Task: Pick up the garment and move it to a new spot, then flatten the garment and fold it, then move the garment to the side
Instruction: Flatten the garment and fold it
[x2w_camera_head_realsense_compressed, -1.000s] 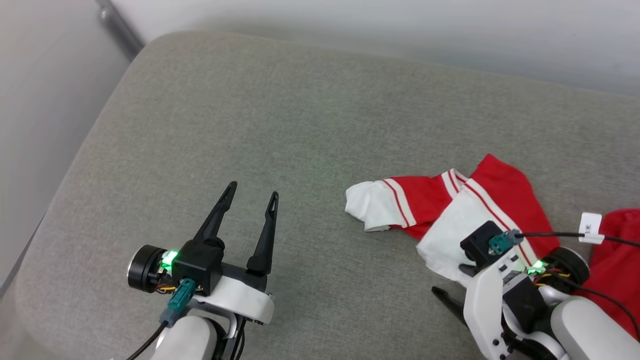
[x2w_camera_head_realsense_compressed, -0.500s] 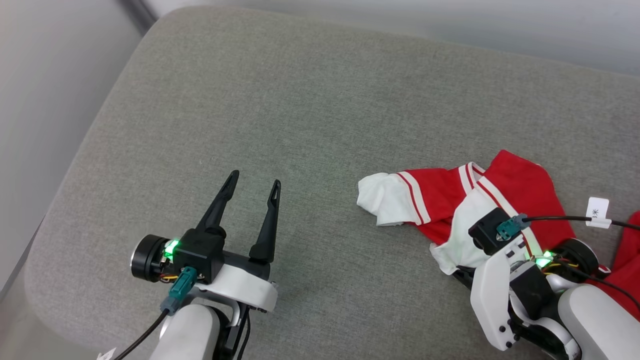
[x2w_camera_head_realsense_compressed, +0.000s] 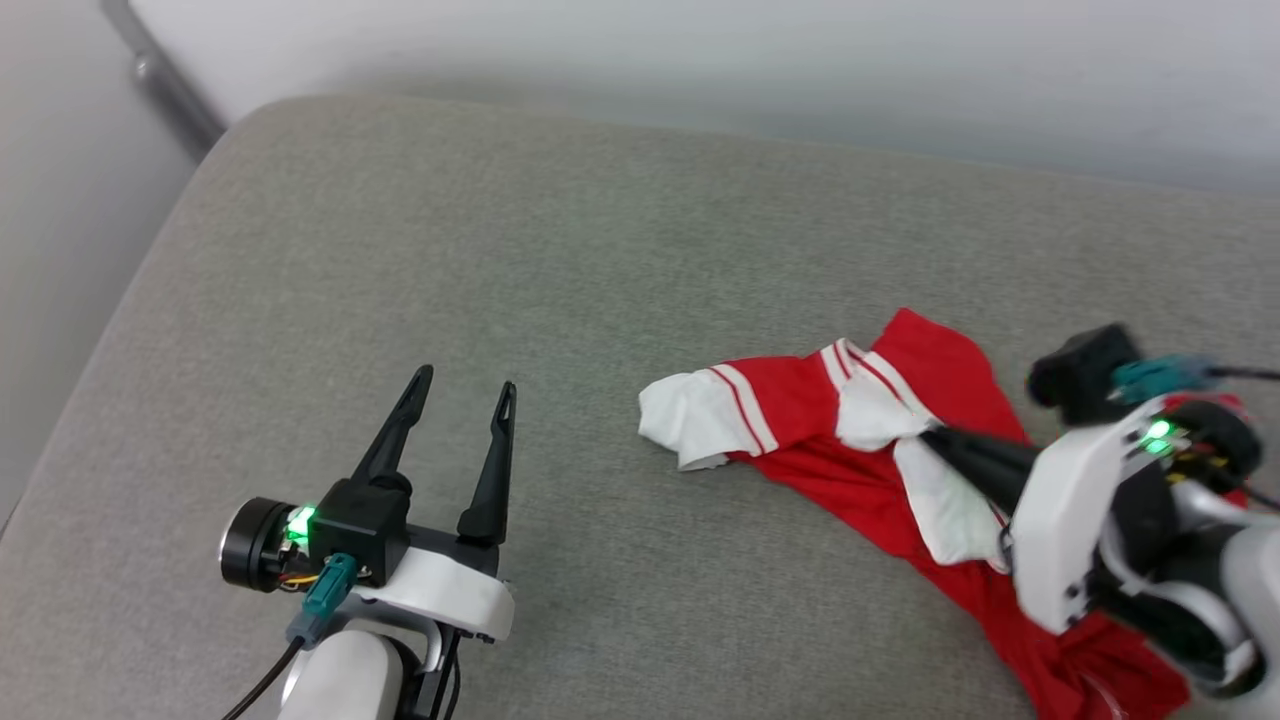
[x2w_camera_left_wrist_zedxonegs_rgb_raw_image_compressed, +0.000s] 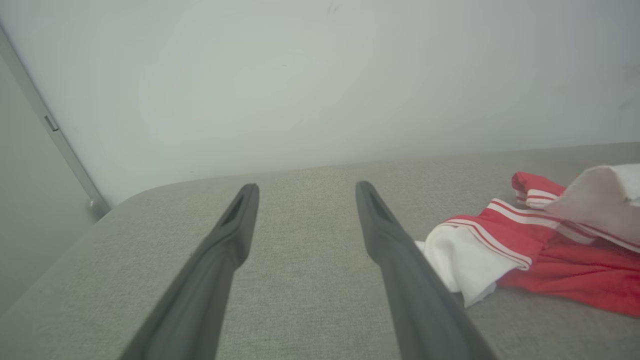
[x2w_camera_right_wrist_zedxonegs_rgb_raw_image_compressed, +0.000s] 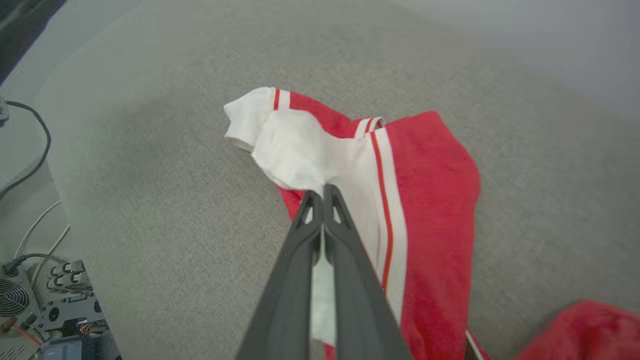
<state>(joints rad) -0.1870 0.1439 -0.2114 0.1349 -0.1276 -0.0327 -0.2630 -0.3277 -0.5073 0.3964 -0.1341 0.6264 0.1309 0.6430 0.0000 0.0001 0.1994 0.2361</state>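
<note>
red jersey t-shirt with white sleeves (x2w_camera_head_realsense_compressed: 790, 400) crumpled on grey fabric cushion (x2w_camera_head_realsense_compressed: 500, 220); right gripper (x2w_camera_right_wrist_zedxonegs_rgb_raw_image_compressed: 322, 192) clamped on white sleeve; left gripper (x2w_camera_head_realsense_compressed: 466, 378) spread wide, well apart.

A robotics test room is indicated. A grey fabric-covered pad (x2w_camera_head_realsense_compressed: 560, 260) is set against a bare pale wall (x2w_camera_left_wrist_zedxonegs_rgb_raw_image_compressed: 320, 75). Below the pad's edge, exposed electronics (x2w_camera_right_wrist_zedxonegs_rgb_raw_image_compressed: 65, 300) with a cooling fan (x2w_camera_right_wrist_zedxonegs_rgb_raw_image_compressed: 12, 297) and loose cables (x2w_camera_right_wrist_zedxonegs_rgb_raw_image_compressed: 48, 142) are seen.
</note>
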